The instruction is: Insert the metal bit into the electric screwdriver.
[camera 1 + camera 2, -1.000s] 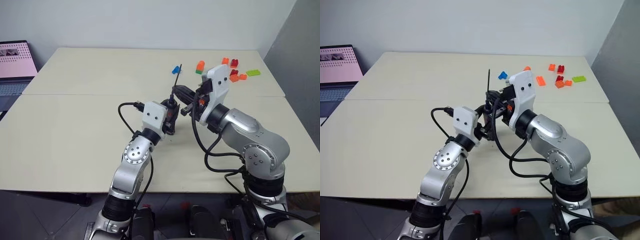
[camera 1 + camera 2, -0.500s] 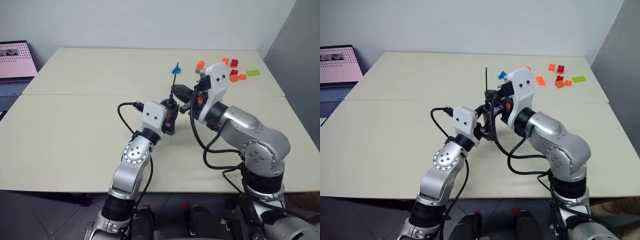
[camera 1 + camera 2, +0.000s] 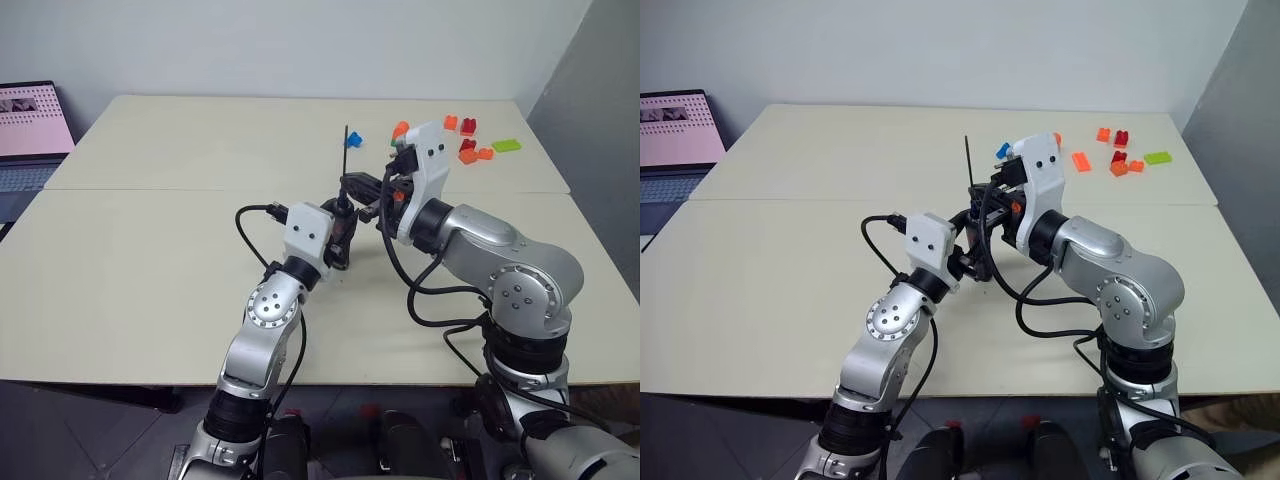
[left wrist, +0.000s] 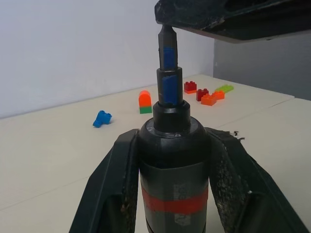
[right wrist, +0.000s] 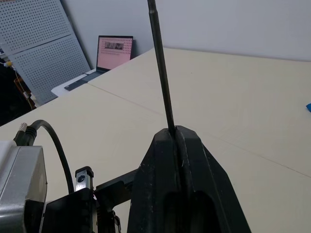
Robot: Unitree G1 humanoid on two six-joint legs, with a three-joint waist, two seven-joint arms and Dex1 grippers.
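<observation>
Seen from the head camera, the electric screwdriver point(image 3: 341, 232) is held upright above the cream table point(image 3: 150, 260) by the left gripper point(image 3: 340, 240), its fingers clenched on the black body. Just above it, the right gripper point(image 3: 352, 186) is closed on the metal bit point(image 3: 347, 152), which rises nearly vertical from the pinched fingers. Coloured toy bricks point(image 3: 470, 140) are scattered on the far right of the table, a blue piece point(image 3: 352, 140) lies behind the bit, and a laptop point(image 3: 30, 125) stands at the far left edge.

In the left wrist view, the screwdriver's barrel, ringed by a red band, is gripped between two black fingers point(image 4: 114, 184); its narrow tip is met from above by the underside of the right gripper point(image 4: 233, 17). An orange-and-green brick point(image 4: 144, 102) is seen beyond.

In the right wrist view, the bit point(image 5: 160, 68) is clamped between the closed fingers point(image 5: 165, 174), and the thin rod is angled upward against the wall.
</observation>
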